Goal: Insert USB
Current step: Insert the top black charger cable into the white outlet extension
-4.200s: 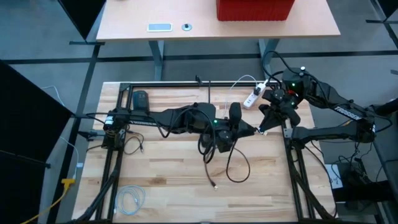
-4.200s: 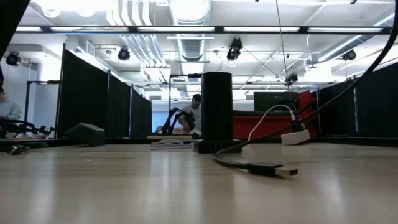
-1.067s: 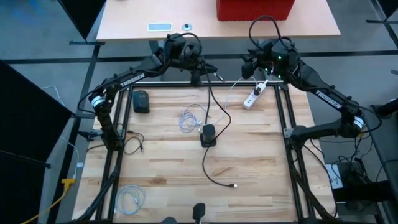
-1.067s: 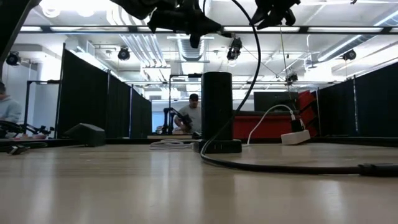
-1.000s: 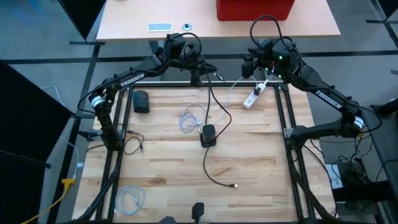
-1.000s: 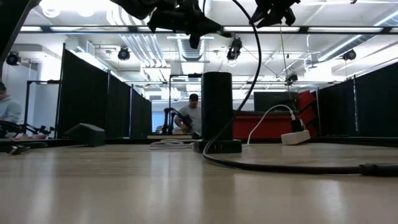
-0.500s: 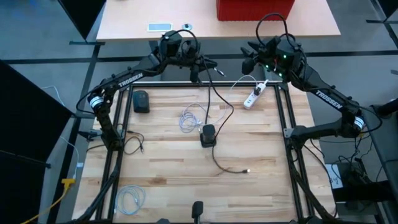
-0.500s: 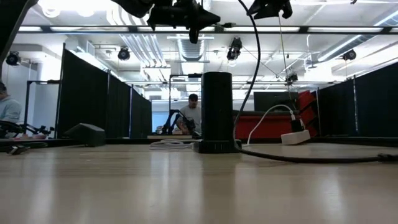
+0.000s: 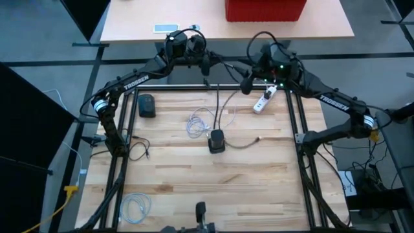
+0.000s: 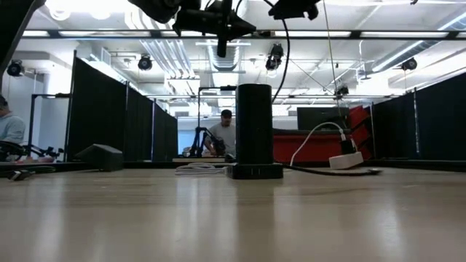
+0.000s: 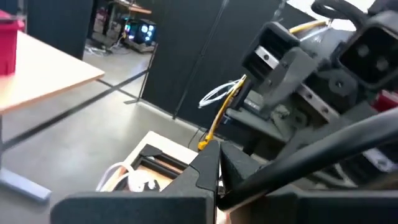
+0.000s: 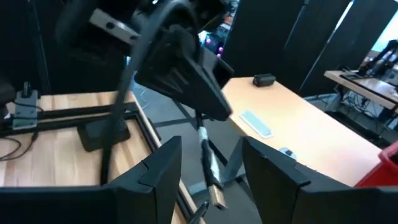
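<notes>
Cable (image 9: 218, 103) from the high view: a black line hangs from the left gripper (image 9: 206, 65), which is raised over the table's far edge, and runs down to the black hub (image 9: 217, 140) at mid-table. A short stretch lies on past the hub, ending in the USB plug (image 9: 260, 138), which rests on the wood just to the hub's right. The right gripper (image 9: 246, 84) hovers near the left one, beside the white power strip (image 9: 262, 102). A white cord coil (image 9: 197, 123) lies close to the hub.

Low view: the hub (image 10: 254, 127) stands upright, with the plug (image 10: 371, 172) flat on the table to its right and the power strip (image 10: 346, 159) behind. The left gripper (image 10: 222, 33) and right gripper (image 10: 295, 9) are both high above. A person (image 10: 227, 135) sits in the room behind.

Left wrist view: the left gripper's fingers (image 11: 205, 171) are pressed together on the cable.

Right wrist view: the right gripper's fingers (image 12: 163, 168) stand partly open and hold nothing. The left gripper (image 12: 196, 115) is ahead of them, and cable (image 12: 208, 158) hangs from it.
</notes>
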